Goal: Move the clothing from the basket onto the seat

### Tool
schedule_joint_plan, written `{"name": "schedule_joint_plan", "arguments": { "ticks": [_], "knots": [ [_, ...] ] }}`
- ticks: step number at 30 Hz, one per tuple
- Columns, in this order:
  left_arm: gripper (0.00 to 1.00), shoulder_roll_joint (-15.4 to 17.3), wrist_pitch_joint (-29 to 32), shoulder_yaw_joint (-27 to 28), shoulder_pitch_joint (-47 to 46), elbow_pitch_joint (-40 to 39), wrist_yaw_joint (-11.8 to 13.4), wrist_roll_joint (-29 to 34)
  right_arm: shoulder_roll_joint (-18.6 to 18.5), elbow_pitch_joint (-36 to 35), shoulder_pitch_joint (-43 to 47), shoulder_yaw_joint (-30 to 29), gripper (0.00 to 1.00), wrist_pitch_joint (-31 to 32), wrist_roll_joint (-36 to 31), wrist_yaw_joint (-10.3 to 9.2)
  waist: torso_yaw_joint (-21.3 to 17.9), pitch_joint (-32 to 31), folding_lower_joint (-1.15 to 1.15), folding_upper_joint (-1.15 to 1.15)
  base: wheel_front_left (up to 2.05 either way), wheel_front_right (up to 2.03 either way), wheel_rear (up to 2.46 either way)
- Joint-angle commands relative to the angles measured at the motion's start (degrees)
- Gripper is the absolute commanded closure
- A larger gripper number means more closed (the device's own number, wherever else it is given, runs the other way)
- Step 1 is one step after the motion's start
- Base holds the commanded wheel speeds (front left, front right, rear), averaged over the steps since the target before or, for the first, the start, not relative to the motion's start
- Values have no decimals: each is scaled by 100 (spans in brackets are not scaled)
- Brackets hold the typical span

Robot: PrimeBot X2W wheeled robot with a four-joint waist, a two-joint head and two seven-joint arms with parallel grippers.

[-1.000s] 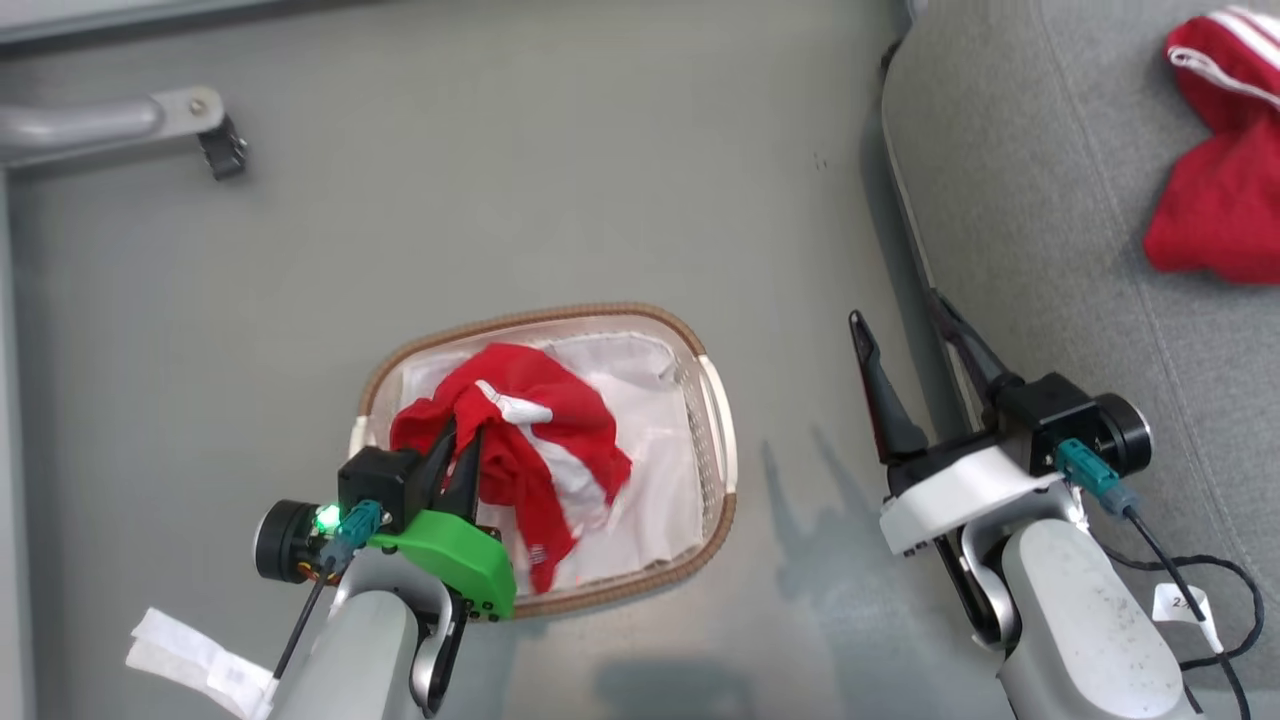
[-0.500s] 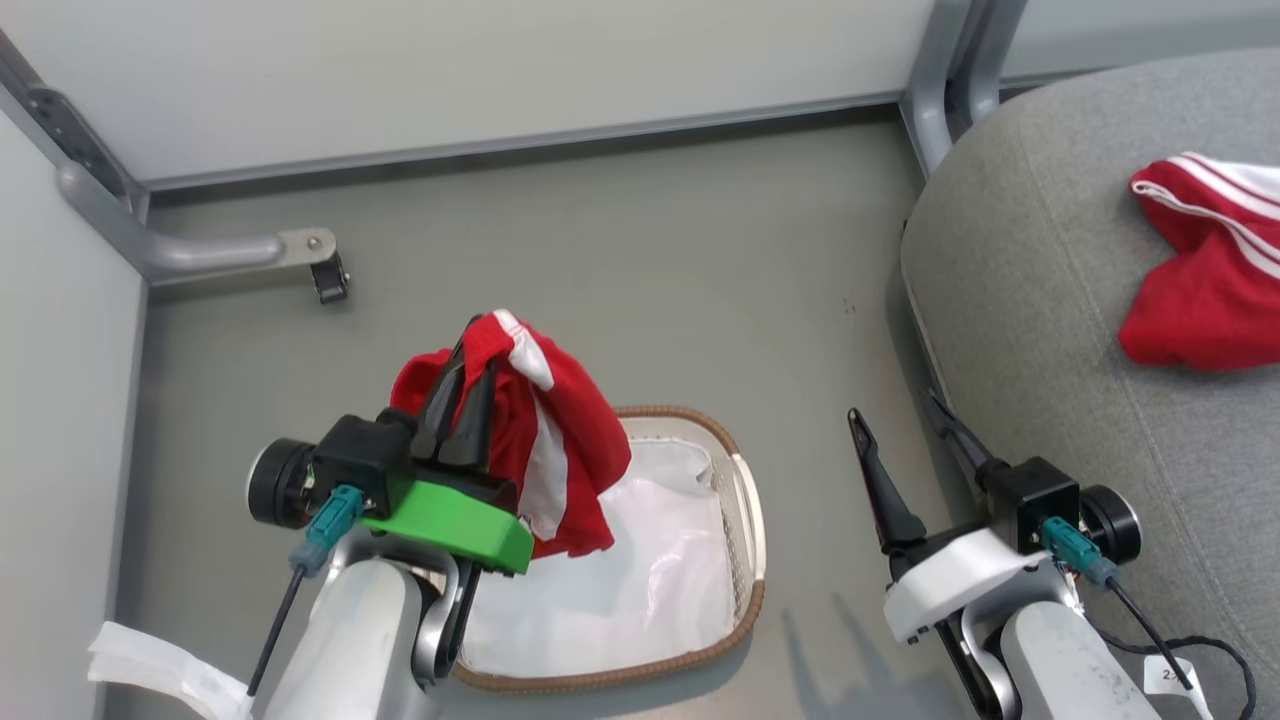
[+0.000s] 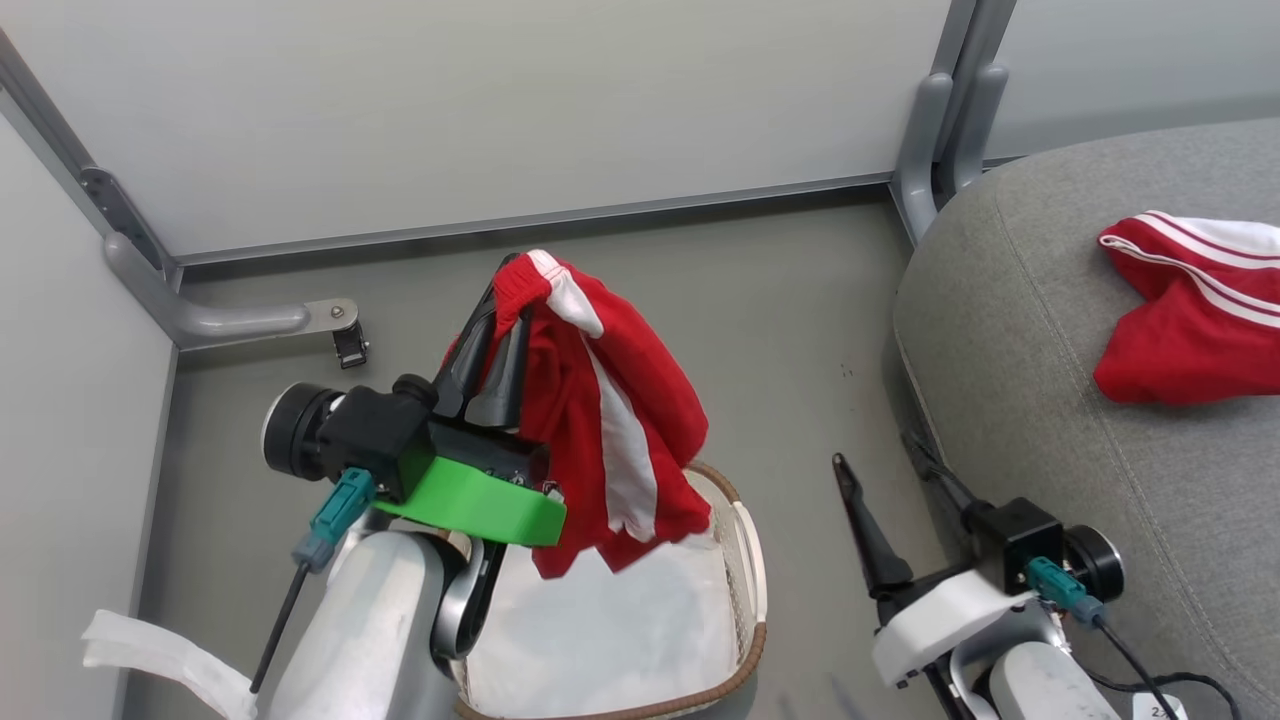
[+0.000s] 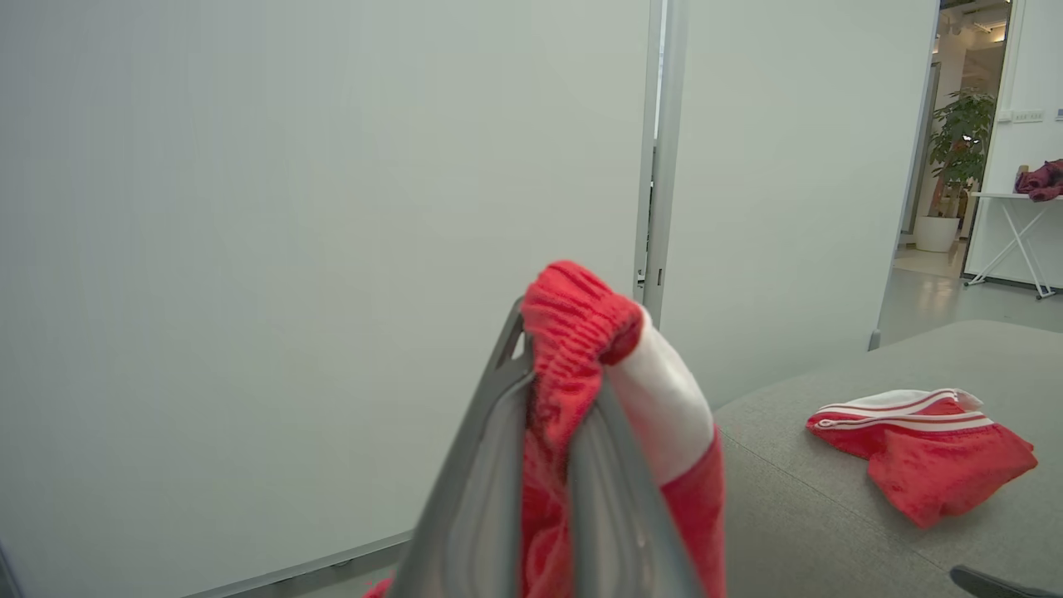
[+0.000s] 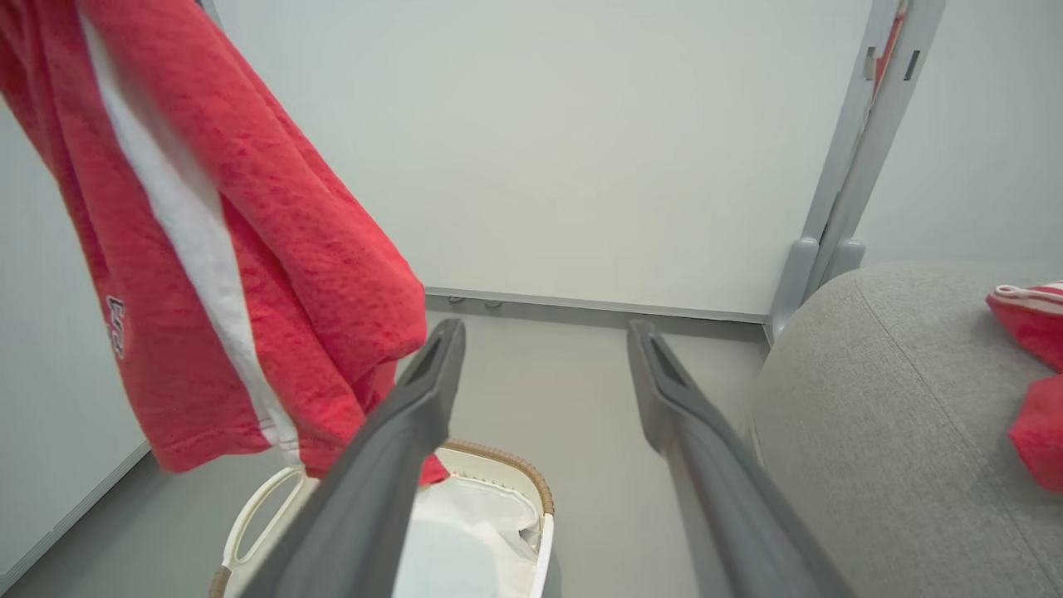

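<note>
On grey flr (image 3: 790, 320), basket (image 3: 751, 572), wht partitions (image 3: 500, 110)

I count these quantities in my views: garment (image 3: 640, 400) (image 3: 1190, 330), two; basket (image 3: 752, 570), one; liner (image 3: 620, 640), one; seat (image 3: 1020, 400), one; gripper (image 3: 512, 295) (image 3: 872, 452), two; plant (image 4: 959, 149), one.

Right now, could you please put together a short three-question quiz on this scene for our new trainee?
1. True or false: the left gripper is shut on the red garment hanging above the basket.
2. What lies inside the basket? A) a white liner B) blue towels C) shoes
3. Fill in: the second red garment lies on the grey ____.
Key: 1 true; 2 A; 3 seat.
</note>
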Motion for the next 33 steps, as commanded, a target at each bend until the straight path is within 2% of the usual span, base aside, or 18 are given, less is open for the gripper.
{"name": "schedule_joint_plan", "arguments": {
  "ticks": [1, 8, 13, 20, 27, 29, 30, 31, 33],
  "knots": [
    [100, 11, -5, -13, -22, -23, 31, -41, -22, -102, -6, 113, 0, -3, -32, -6, 7, 16, 1, 0, 0, 0, 0],
    [100, 12, -5, -228, 38, -103, 64, 19, -22, -585, -527, 1144, 0, -2, 37, -6, 131, 57, 1, 0, 0, 0, 0],
    [100, 11, -5, -421, 6, -51, 70, -81, -23, -535, -1032, 1838, 0, -2, 76, -6, 299, 55, 1, 0, 0, 0, 0],
    [100, 10, -5, -777, -136, -61, 111, -217, -21, 356, -1561, 2131, 0, -2, -200, -6, 635, 50, 1, 0, 0, 0, 0],
    [100, 12, -5, -1018, -150, -106, 205, -367, -22, 1158, -1666, 2311, 0, -2, -105, -6, 887, 63, 1, 0, 0, 0, 0],
    [100, 11, -5, -1050, -129, -120, 221, -392, -23, 1244, -1673, 2285, 30, -2, -28, -6, 915, 76, 1, 0, 0, 0, 0],
    [100, 11, -5, -1059, -120, -126, 232, -404, -22, 1267, -1695, 2280, 77, -2, -12, -6, 923, 88, 1, 0, 0, 0, 0],
    [100, 11, -5, -1058, -109, -126, 243, -404, -21, 1267, -1704, 2277, 100, -2, 20, -6, 924, 96, 1, 0, 0, 0, 0],
    [100, 11, -5, -1045, -83, -116, 261, -406, -22, 1215, -1695, 2253, 100, -2, 114, -6, 904, 120, 1, 0, 0, 0, 0]
  ]
}}
